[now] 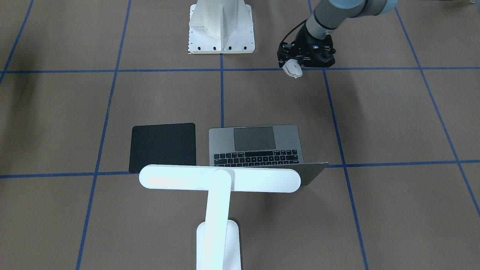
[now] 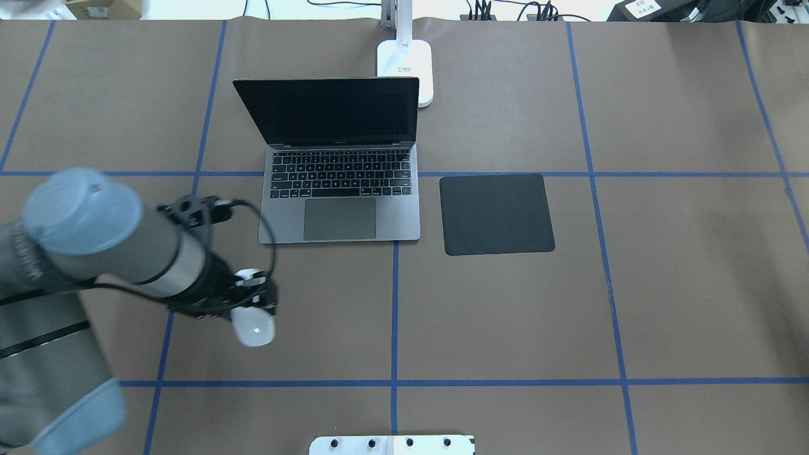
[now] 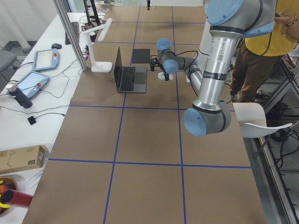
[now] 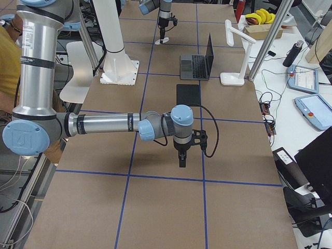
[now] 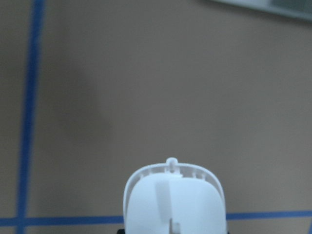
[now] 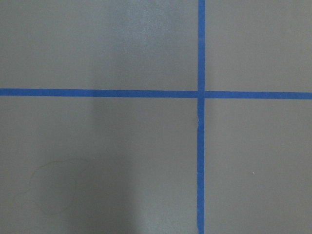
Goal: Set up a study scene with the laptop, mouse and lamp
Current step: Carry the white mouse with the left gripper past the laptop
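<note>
The laptop point(image 2: 341, 189) stands open on the table, screen dark, with the white lamp's base point(image 2: 404, 69) just behind it. The lamp's bar head point(image 1: 219, 179) is up behind the laptop's screen. My left gripper point(image 2: 248, 302) is shut on the white mouse point(image 2: 254, 330) and holds it a little above the table, in front of and left of the laptop. The mouse fills the bottom of the left wrist view point(image 5: 174, 200). My right gripper point(image 4: 181, 158) points down over bare table, far from these things; it is open.
A flat black square mat point(image 2: 496, 213) lies to the right of the laptop. The white ribbed pedestal point(image 1: 221, 28) stands at the robot's side of the table. Blue tape lines point(image 6: 201, 117) cross the brown table. A person in yellow point(image 3: 275, 28) stands beside the table.
</note>
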Robot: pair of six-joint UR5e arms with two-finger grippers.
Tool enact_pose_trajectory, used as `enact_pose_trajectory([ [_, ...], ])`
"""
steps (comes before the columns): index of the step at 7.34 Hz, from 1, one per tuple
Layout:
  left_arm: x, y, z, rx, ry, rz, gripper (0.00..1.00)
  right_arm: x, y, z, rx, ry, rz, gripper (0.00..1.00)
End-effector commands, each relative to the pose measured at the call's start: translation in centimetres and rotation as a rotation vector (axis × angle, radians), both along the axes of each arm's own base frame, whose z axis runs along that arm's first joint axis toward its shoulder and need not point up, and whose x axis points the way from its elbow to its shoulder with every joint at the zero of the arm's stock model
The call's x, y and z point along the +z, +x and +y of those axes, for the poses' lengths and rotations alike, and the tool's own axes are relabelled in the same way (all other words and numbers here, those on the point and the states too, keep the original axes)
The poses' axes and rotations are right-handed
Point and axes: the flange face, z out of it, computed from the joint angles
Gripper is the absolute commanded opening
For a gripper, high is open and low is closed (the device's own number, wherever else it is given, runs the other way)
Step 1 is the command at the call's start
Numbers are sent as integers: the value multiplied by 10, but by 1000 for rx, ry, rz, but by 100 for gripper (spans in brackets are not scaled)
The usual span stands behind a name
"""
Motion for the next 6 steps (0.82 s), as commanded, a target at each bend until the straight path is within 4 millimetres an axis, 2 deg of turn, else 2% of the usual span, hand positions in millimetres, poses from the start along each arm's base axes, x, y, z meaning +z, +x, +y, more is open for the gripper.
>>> enact_pose_trajectory([
  [1, -88, 53, -34, -35, 40, -47, 21, 17, 27, 17, -60, 34, 17, 100],
  [3, -135, 107, -69, -72, 67, -74, 21, 26, 59, 27, -125, 30, 24, 100],
  [4, -162, 144, -88, -89, 75, -109, 21, 27, 66, 30, -122, 24, 25, 100],
  [5, -190, 191, -113, -100, 73, -156, 21, 29, 66, 31, -122, 18, 24, 100],
  [6, -208, 224, -130, -96, 80, -154, 21, 31, 66, 32, -122, 14, 22, 100],
])
